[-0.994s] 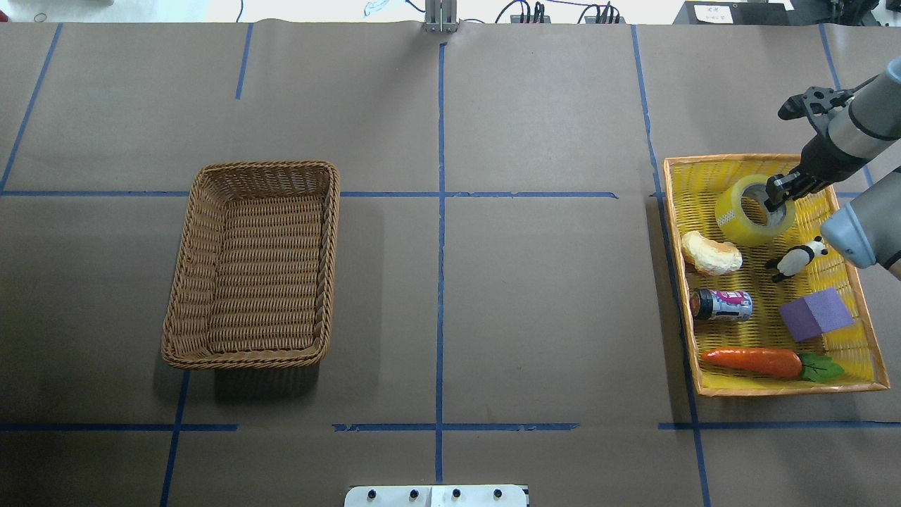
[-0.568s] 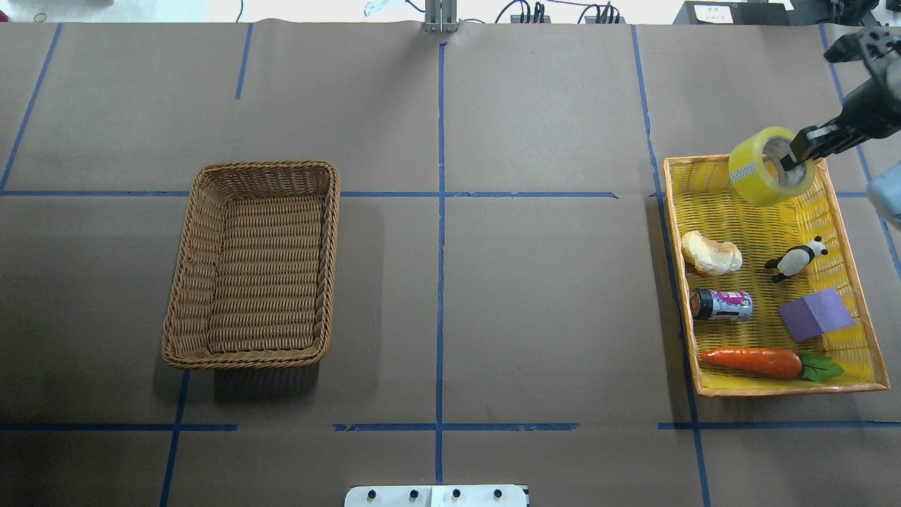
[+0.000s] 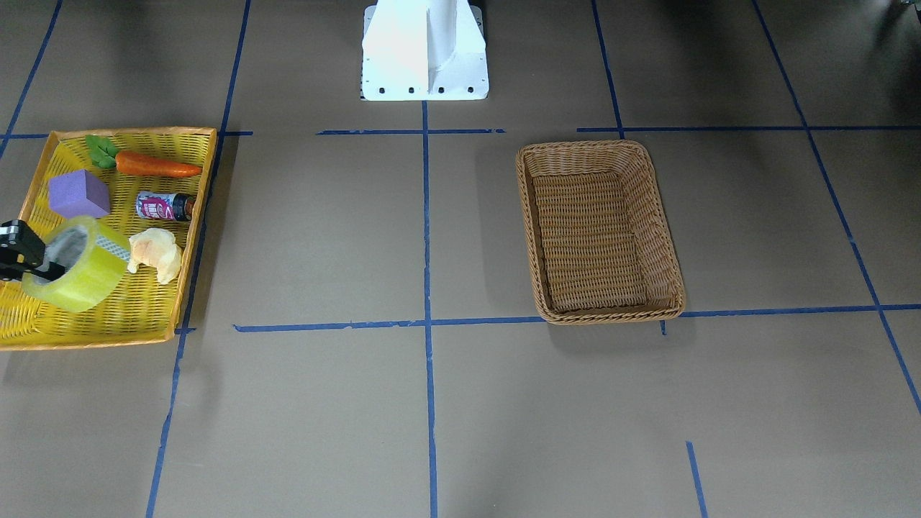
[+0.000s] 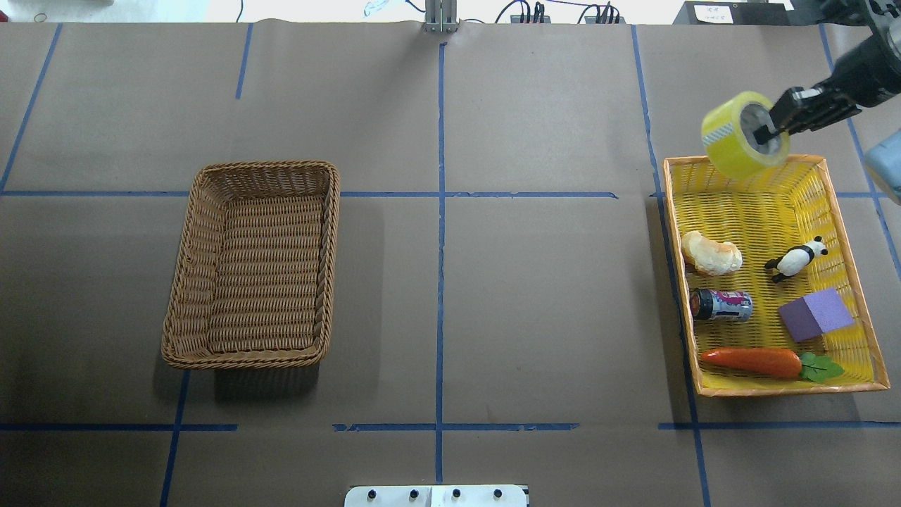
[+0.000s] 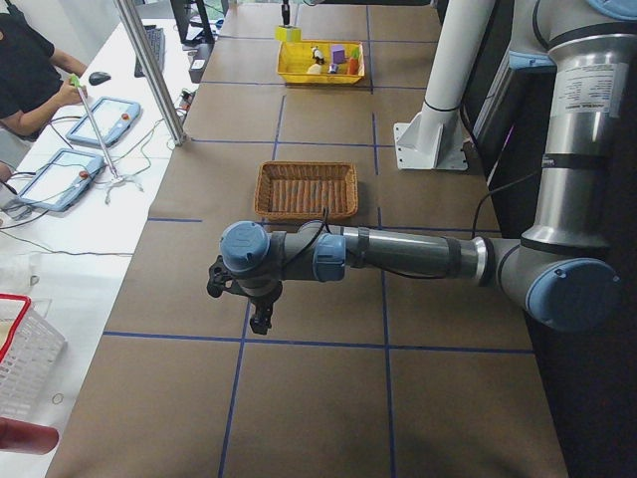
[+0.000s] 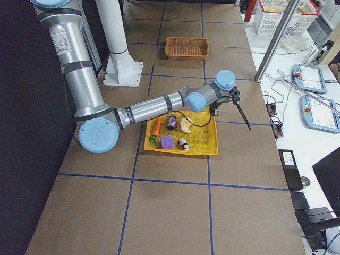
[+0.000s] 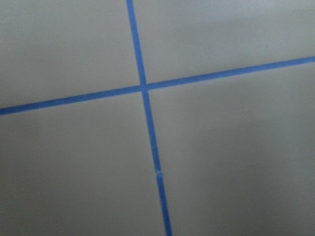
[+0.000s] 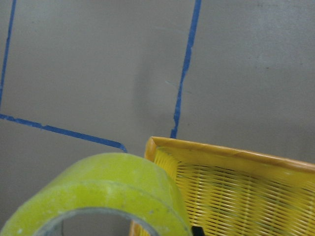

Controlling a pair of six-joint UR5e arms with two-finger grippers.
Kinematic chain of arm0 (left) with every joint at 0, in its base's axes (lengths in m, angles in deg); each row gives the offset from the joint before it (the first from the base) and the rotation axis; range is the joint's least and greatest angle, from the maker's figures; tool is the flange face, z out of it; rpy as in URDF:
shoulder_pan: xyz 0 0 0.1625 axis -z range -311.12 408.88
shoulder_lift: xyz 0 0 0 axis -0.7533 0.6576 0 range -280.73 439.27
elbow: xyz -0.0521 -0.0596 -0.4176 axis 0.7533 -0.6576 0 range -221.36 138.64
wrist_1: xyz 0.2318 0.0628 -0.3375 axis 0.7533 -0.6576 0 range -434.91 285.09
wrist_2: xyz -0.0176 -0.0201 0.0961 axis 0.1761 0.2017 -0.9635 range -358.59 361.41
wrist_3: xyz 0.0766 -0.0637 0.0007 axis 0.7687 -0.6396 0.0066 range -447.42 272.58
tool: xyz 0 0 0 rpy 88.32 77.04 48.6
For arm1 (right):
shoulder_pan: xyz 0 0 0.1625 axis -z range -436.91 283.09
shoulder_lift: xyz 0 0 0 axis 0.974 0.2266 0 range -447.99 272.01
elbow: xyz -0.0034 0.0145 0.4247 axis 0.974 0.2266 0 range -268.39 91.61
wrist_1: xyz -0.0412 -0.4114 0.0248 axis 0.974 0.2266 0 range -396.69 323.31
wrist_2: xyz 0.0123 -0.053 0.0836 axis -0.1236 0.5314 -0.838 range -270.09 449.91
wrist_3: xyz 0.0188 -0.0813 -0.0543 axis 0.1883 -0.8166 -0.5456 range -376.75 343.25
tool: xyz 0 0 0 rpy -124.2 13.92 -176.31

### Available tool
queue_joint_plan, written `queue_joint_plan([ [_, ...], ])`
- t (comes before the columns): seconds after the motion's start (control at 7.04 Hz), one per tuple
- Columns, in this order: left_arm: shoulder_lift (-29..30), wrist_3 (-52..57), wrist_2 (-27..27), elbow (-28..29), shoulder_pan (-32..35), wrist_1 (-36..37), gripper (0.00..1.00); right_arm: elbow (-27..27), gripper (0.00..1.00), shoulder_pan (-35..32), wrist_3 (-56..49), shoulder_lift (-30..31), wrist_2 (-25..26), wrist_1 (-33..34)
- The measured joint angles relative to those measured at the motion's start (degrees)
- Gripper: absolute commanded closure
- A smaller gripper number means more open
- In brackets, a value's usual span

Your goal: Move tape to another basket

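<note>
Overhead exterior, right tool (image 4: 764,132) pinching tape (image 4: 725,145), now higher, over far rim of tray (image 4: 809,159)

It was a robotics lab: industrial arms (image 5: 398,254) rose from a white pedestal (image 3: 424,50) at a paper-covered counter (image 4: 549,296) gridded with blue tape (image 4: 440,282), and an operator (image 5: 25,70) was at a side table with control pendants (image 6: 309,78)

Over the tray's (image 4: 753,211) far end, the tape (image 4: 728,144) raised; the basket (image 4: 264,167) well apart toward the robot's left
</note>
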Motion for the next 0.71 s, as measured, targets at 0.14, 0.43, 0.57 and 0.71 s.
queue_joint_plan([
  [0.14,1.7,-5.0,1.2,-0.2,-0.7,-0.8,0.0,-0.9,1.0,1.8,5.6,-2.6,-0.1,-0.1],
  [0.43,3.8,-18.6,4.2,-0.7,-4.4,-7.2,0.0,-4.0,1.0,5.9,16.8,-6.5,0.8,-0.2],
  [0.57,4.1,-27.3,4.6,-0.8,-7.5,-13.5,0.0,-5.9,1.0,7.8,21.4,-7.4,2.0,-0.2],
  [0.71,4.2,-37.6,4.8,-0.8,-11.1,-21.4,0.0,-8.4,1.0,10.0,25.8,-7.8,4.0,-0.3],
])
